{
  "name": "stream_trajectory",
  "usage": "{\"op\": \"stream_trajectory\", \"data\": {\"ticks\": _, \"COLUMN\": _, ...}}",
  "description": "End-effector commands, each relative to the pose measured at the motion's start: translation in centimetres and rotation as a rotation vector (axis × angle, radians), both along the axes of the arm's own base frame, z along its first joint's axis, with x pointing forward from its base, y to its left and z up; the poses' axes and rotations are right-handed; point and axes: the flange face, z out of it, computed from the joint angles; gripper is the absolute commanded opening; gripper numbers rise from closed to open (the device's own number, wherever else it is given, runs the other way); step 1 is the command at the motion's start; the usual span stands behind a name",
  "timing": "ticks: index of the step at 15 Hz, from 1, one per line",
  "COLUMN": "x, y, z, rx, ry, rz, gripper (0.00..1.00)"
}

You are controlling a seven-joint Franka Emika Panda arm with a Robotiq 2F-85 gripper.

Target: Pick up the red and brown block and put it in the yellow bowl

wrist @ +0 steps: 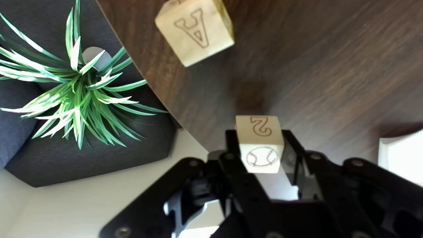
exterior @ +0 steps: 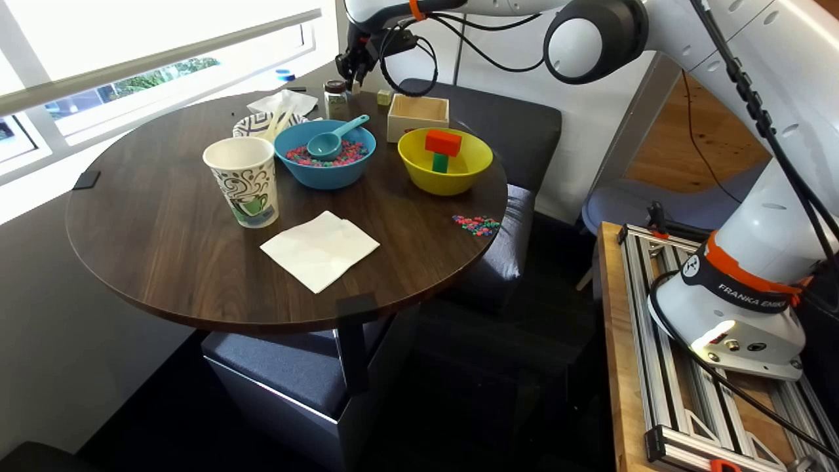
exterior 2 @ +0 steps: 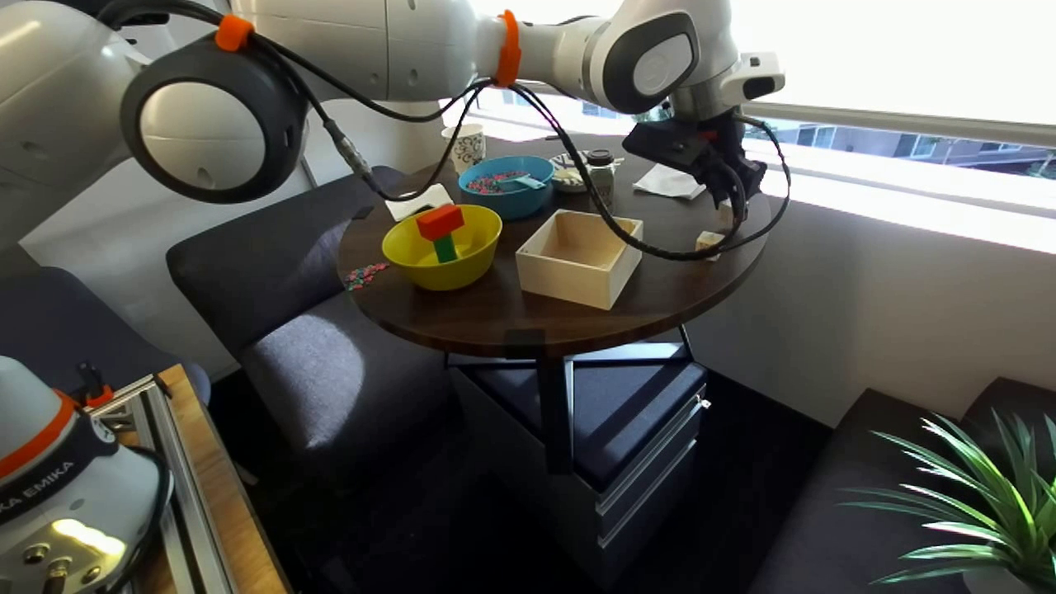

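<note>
In the wrist view the fingers (wrist: pixel 232 141) are clamped on a pale wooden block (wrist: pixel 261 155), one on either side of it; a figure 2 and a baseball are drawn on the two faces that show. A lettered cube (wrist: pixel 198 31) bearing an A lies apart from it on the brown worktop (wrist: pixel 314 66), near the edge, and past that edge is a leafy plant (wrist: pixel 79 96).

In an exterior view the red block (exterior: pixel 443 141) is in the yellow bowl (exterior: pixel 442 185), lying across the top of an upright green block (exterior: pixel 440 163). Just behind the yellow bowl is a wooden box (exterior: pixel 401 128). Near it, the blue bowl (exterior: pixel 321 177) holds small coloured bits (exterior: pixel 355 152), with a scoop (exterior: pixel 324 147) resting on them and its handle reaching over the rim. A paper cup (exterior: pixel 244 180) stands upright beside the blue bowl, a napkin (exterior: pixel 319 251) lies flat in front of both, and loose bits (exterior: pixel 477 225) are scattered by the edge of the worktop.

In an exterior view the arm (exterior 2: pixel 429 49) stretches over the worktop, and the fingers are at its far end, well apart from the yellow bowl. The wooden box stands between that bowl and the lettered cube, and a black cable (exterior 2: pixel 676 256) loops in front of the cube. The pale wooden block is partly hidden here, and I cannot tell whether it touches the worktop
</note>
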Motion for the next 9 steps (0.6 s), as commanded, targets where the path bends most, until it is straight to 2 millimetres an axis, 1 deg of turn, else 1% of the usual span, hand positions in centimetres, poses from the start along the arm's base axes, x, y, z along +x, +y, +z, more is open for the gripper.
{"op": "stream_trajectory", "data": {"ticks": 1, "x": -0.7, "y": 0.6, "z": 6.2, "rx": 0.026, "ry": -0.011, "rz": 0.043, "gripper": 0.09}}
{"op": "stream_trajectory", "data": {"ticks": 3, "x": -1.8, "y": 0.6, "z": 10.1, "rx": 0.041, "ry": -0.008, "rz": 0.101, "gripper": 0.09}}
{"op": "stream_trajectory", "data": {"ticks": 5, "x": -3.5, "y": 0.3, "z": 13.7, "rx": 0.067, "ry": 0.019, "rz": 0.145, "gripper": 0.09}}
{"op": "stream_trajectory", "data": {"ticks": 7, "x": -5.4, "y": 0.1, "z": 16.3, "rx": 0.116, "ry": 0.044, "rz": 0.172, "gripper": 0.09}}
{"op": "stream_trajectory", "data": {"ticks": 9, "x": -7.5, "y": 0.2, "z": 18.0, "rx": 0.175, "ry": 0.079, "rz": 0.221, "gripper": 0.09}}
